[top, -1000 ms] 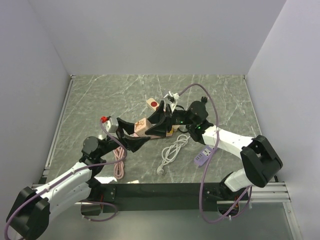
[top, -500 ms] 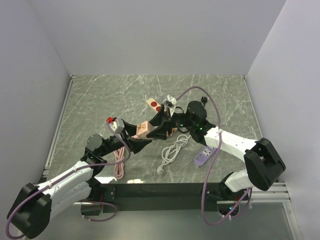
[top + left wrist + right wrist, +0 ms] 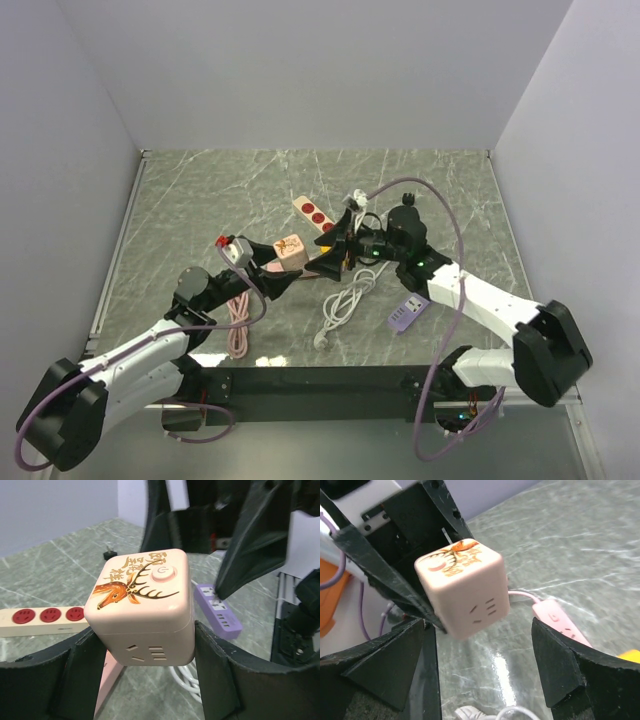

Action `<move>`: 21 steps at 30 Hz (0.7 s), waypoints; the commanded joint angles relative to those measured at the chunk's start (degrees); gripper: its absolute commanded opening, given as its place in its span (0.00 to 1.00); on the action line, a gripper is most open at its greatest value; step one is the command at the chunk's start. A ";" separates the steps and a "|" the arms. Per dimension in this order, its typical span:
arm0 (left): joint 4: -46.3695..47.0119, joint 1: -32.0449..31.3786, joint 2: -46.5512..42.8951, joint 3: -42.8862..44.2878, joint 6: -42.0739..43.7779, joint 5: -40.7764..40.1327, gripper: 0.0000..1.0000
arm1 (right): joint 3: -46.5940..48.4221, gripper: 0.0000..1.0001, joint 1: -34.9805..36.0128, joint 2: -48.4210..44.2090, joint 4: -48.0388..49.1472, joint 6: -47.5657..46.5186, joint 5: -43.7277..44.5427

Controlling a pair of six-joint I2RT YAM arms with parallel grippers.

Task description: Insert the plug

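My left gripper [image 3: 145, 680] [image 3: 272, 266] is shut on a pale pink cube socket [image 3: 142, 602] [image 3: 289, 246] with a deer drawing, held above the table. Both pads press its side faces. In the right wrist view the same cube [image 3: 462, 585] hangs just in front of my right gripper [image 3: 485, 665] [image 3: 326, 252]. That gripper stands open, its fingers wide apart and touching nothing. Only a yellow corner of the plug [image 3: 631, 656] shows, at the right edge of the right wrist view. In the top view it is mostly hidden under the right gripper.
A cream power strip with red sockets [image 3: 313, 212] [image 3: 45, 616] lies behind the grippers. The flat purple power strip [image 3: 404, 313] [image 3: 220, 611] lies front right, beside a coiled white cable [image 3: 345, 298]. A pink strip [image 3: 560, 622] and its pink cable [image 3: 238, 322] lie front left.
My right gripper has opened wide and drawn back to the right, off the pink cube. The left gripper keeps the cube and has shifted slightly right.
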 commanded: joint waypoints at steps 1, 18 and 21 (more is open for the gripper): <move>4.45 -0.31 0.37 1.77 2.55 -3.03 0.01 | 0.87 0.94 -0.61 -6.19 -2.90 -1.16 5.69; -1.00 -6.81 8.02 6.25 10.37 -16.39 0.01 | 30.13 0.94 10.28 7.06 -43.68 -3.09 35.58; -2.49 -7.87 8.81 6.96 11.69 -18.58 0.01 | 33.04 0.93 11.78 9.71 -46.24 -3.79 35.68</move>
